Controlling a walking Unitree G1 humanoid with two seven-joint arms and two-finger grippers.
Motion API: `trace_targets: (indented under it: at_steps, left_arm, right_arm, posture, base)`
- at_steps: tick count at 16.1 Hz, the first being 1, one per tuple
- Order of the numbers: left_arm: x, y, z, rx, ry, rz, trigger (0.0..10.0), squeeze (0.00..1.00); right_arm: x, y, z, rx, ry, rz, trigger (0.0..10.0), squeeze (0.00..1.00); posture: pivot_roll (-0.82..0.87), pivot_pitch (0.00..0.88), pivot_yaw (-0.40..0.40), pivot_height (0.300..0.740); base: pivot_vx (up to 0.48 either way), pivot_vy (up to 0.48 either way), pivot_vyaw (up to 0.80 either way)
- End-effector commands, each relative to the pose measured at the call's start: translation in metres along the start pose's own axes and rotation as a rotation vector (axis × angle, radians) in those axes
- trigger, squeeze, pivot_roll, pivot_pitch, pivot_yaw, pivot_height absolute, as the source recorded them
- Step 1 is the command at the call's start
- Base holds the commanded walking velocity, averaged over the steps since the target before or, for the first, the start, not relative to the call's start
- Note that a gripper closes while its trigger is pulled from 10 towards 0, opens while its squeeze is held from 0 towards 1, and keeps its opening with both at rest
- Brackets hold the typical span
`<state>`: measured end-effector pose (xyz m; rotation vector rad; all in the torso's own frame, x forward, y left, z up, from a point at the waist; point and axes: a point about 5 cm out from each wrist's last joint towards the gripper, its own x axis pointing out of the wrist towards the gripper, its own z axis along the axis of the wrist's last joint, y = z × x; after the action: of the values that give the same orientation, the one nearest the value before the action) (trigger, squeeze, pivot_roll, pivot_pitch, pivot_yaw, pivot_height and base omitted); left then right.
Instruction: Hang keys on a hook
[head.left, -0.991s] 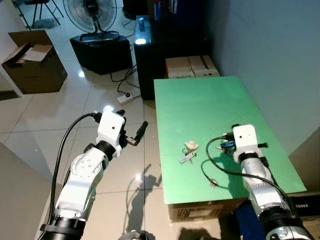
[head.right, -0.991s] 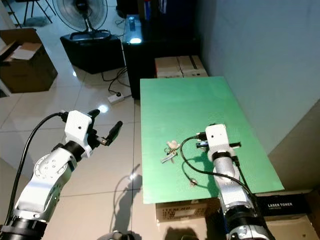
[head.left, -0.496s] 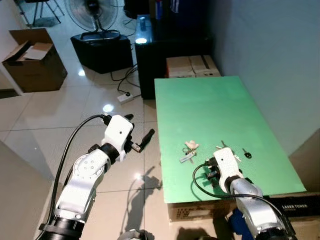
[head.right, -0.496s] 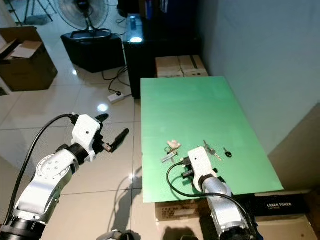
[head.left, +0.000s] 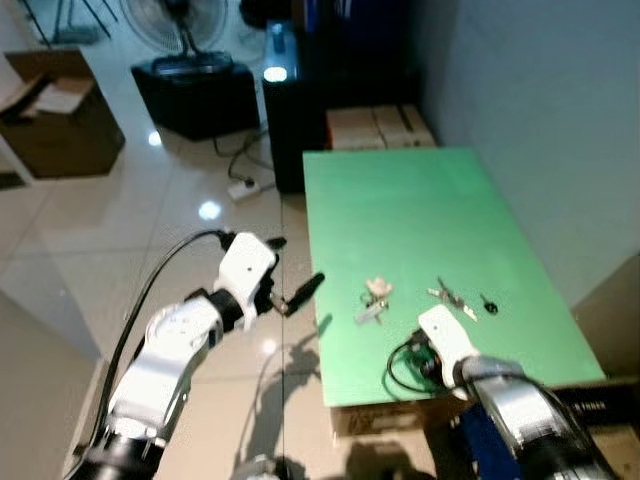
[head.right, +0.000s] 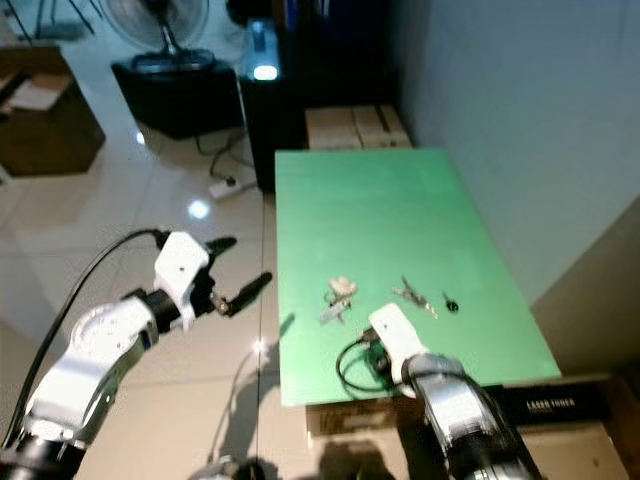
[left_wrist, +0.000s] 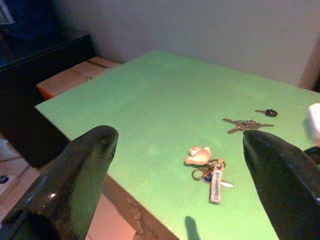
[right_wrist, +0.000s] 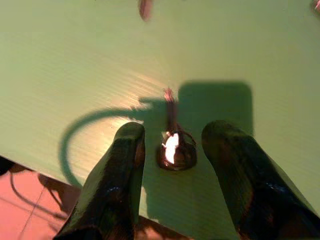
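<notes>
Right gripper (right_wrist: 172, 150) is low over the near edge of the flat green tabletop (head.left: 400, 215), its two black fingers parted with a small shiny metal hook (right_wrist: 173, 150) lying on the green surface in the gap between them; they are not closed on it. In the head views this silver right arm (head.left: 500, 390) reaches in from the near side, its white wrist block above the table's front strip with a black cable looped beside it.

Just beyond the wrist lies a loose bunch of silver keys (head.left: 447, 296), with one small dark-headed key (head.left: 488, 304) just beside it toward the wall. To the robot's left of these, near the table's left edge, sits a key ring with a cream-coloured charm and a pale tag (head.left: 375, 300).

Left gripper (head.left: 290, 298) hangs out over the tiled floor (head.left: 120, 220), just off the table's left edge, fingers spread wide and holding nothing.

Beyond the keys, the far half of the green top lies bare up to its back edge. Past it stand brown cardboard boxes (head.left: 378, 125) and a dark cabinet (head.left: 290, 110); a pale wall (head.left: 520, 110) runs along the right side.
</notes>
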<state>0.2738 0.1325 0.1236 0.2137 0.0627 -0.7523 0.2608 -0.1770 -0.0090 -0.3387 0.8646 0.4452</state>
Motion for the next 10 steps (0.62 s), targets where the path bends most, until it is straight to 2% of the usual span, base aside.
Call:
trace_targets:
  at_steps: [1,3,6,9,10]
  left_arm:
    - [0.001,0.000,0.004,0.010,-0.005,-0.011,10.0,0.00]
    - [0.002,0.000,0.006,0.011,-0.004,-0.016,10.0,0.00]
    - [0.002,0.001,0.007,0.015,-0.003,-0.012,10.0,0.00]
    - [0.001,0.001,0.007,0.015,-0.003,-0.013,10.0,0.00]
    - [0.001,0.002,0.007,0.014,-0.005,-0.012,10.0,0.00]
  right_arm:
    - [0.004,0.002,-0.003,-0.015,0.015,-0.002,10.0,1.00]
    - [0.013,0.002,-0.005,-0.028,0.057,-0.011,10.0,1.00]
    - [0.022,0.016,-0.021,-0.032,0.089,0.027,10.0,1.00]
    - [0.024,0.012,-0.008,-0.092,0.098,0.004,10.0,1.00]
    - [0.025,0.010,-0.004,-0.103,0.097,-0.015,10.0,0.42]
  posture:
    - [-0.05,0.083,0.053,0.740]
    - [-0.05,0.087,0.046,0.740]
    - [-0.04,0.095,0.044,0.740]
    - [-0.04,0.098,0.042,0.740]
    - [-0.04,0.097,0.043,0.740]
  base:
    - [0.000,0.000,0.00]
    - [0.000,0.000,0.00]
    - [0.000,0.000,0.00]
    - [0.000,0.000,0.00]
    - [0.000,0.000,0.00]
